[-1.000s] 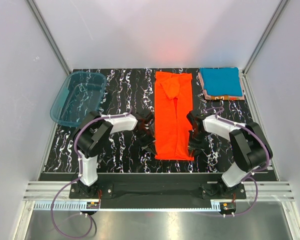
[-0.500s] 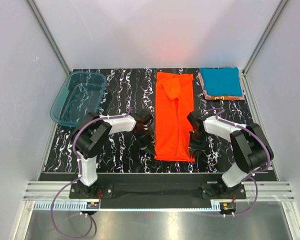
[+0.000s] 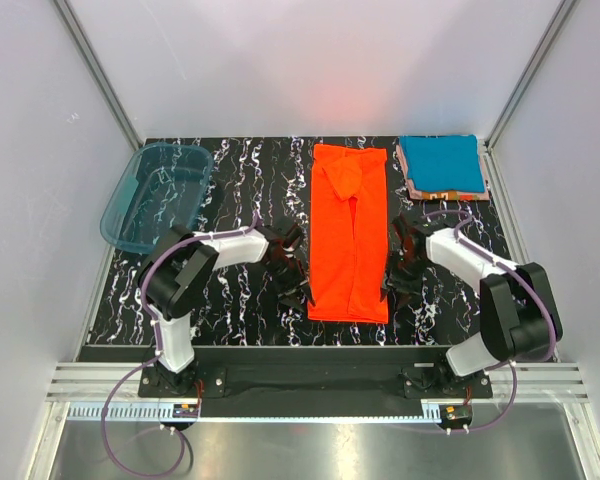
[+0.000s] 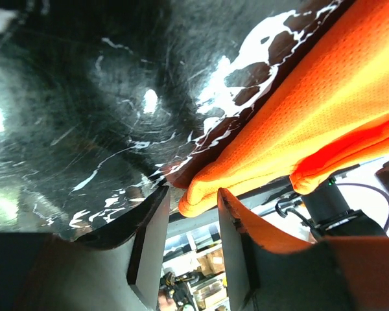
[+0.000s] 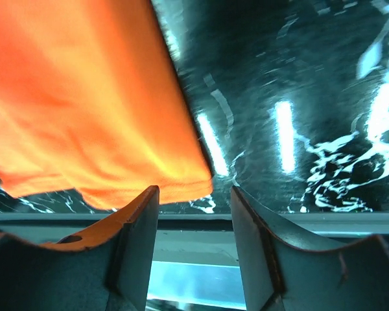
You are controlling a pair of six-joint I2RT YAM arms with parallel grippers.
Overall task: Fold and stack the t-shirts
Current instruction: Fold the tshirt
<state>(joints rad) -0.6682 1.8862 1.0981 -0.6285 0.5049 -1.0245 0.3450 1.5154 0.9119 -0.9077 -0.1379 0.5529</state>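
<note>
A bright orange-red t-shirt (image 3: pixel 348 232) lies folded into a long strip down the middle of the black marbled table (image 3: pixel 242 180). My left gripper (image 3: pixel 298 290) sits at its near left corner and my right gripper (image 3: pixel 392 284) at its near right corner. In the left wrist view the left gripper (image 4: pixel 193 194) is open, with the orange corner (image 4: pixel 201 194) lying loose at its fingertips. The right gripper (image 5: pixel 194 191) is open too, and the shirt's hem (image 5: pixel 175 178) rests just ahead of its tips. A teal blue folded t-shirt (image 3: pixel 440 162) tops a stack with pinkish-orange edges (image 3: pixel 432 192) at the back right.
A translucent teal plastic tub (image 3: pixel 158 195) stands at the back left of the table. White walls with metal frame posts close in the sides and back. The table's near edge runs just beyond both grippers' fingertips.
Both grippers have gone from shut to open and let go of the orange shirt's near corners. The right arm's elbow has swung outward to the right.
</note>
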